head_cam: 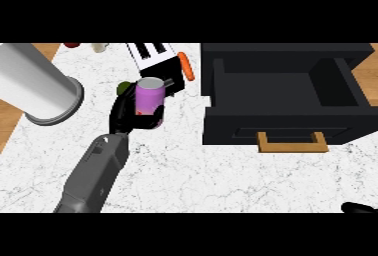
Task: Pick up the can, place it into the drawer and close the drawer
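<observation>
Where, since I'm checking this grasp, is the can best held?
Round the purple side of the can, about mid-height, coming from the near left, as the left hand does: it stands upright, and a black appliance and carrot crowd its far side.

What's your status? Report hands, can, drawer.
Left robot hand curled round the purple can. Right robot hand low at the right edge. Drawer open, nothing between it and the can.

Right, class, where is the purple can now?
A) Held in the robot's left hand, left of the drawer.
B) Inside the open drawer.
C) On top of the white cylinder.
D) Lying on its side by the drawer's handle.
A: the left hand curls round the can, left of the open drawer.
</observation>
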Robot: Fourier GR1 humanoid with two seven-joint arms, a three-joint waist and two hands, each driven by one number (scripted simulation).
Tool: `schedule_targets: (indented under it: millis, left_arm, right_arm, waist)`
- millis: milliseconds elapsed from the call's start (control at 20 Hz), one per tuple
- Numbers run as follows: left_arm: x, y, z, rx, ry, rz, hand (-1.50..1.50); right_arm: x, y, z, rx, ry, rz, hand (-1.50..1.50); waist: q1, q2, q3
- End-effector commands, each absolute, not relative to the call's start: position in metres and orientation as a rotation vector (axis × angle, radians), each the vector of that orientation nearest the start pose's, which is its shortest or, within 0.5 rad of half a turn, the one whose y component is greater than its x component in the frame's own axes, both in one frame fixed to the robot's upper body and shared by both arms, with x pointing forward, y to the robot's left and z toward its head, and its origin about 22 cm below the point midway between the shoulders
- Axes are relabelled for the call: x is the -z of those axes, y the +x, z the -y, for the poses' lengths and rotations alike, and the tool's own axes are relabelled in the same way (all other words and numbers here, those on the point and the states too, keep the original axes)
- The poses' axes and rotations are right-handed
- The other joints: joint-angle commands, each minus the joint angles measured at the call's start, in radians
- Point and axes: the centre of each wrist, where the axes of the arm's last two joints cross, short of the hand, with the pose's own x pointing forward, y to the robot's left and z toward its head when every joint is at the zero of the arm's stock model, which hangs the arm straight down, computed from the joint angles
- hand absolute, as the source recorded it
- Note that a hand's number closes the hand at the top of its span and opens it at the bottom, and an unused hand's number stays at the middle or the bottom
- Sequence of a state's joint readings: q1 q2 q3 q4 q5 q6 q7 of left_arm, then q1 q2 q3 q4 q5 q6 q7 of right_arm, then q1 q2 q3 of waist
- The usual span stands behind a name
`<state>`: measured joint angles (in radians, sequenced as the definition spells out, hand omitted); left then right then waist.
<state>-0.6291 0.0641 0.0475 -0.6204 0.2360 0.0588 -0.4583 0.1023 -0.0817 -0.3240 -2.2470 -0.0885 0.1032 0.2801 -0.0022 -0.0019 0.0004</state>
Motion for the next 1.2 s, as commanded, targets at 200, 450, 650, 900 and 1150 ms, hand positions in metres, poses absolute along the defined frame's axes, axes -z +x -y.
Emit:
schedule_targets:
  millis: [200,450,650,900,1150]
  left_arm:
    - [-0.041,0.394,-0.141,0.062,-0.147,1.683,1.5]
    - [-0.103,0.394,-0.109,0.077,-0.184,1.697,1.5]
    - [-0.137,0.405,-0.076,0.09,-0.181,1.721,1.5]
    - [-0.192,0.409,-0.056,0.135,-0.148,1.73,1.5]
    - [-0.2,0.414,-0.027,0.155,-0.118,1.734,1.5]
  right_arm:
    - [-0.159,0.15,0.314,0.047,-0.293,1.872,-1.5]
    - [-0.155,0.161,0.297,0.066,-0.294,1.879,-1.5]
    - [-0.144,0.171,0.298,0.055,-0.282,1.873,-1.5]
    - [-0.151,0.159,0.305,0.072,-0.298,1.88,-1.5]
    - [-0.154,0.174,0.308,0.053,-0.278,1.882,-1.5]
  waist:
    - [-0.002,-0.003,0.0]
    - [0.007,-0.004,0.0]
    - [-0.01,0.002,0.0]
    - [-0.012,0.0,0.0]
    - [-0.025,0.006,0.0]
